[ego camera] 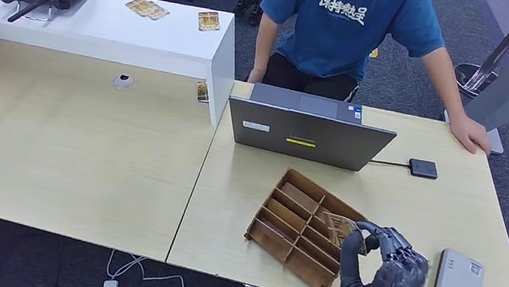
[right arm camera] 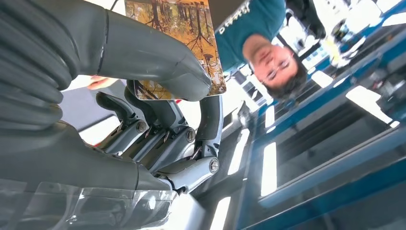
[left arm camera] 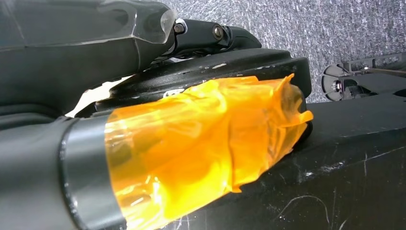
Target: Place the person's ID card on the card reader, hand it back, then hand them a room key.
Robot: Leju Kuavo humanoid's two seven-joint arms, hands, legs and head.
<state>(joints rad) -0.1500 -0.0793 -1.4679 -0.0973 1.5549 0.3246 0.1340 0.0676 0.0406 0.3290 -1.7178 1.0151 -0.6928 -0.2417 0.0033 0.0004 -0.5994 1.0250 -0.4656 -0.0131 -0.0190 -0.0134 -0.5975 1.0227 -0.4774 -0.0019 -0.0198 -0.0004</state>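
One room key card (ego camera: pixel 338 229) pinched in my right hand (ego camera: pixel 380 270) above the wooden divider tray (ego camera: pixel 285 223); person (ego camera: pixel 350 29) straight ahead past the laptop (ego camera: pixel 309 132); card stands upright; left hand state unclear.

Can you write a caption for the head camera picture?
Right hand holds a card over the wooden tray.
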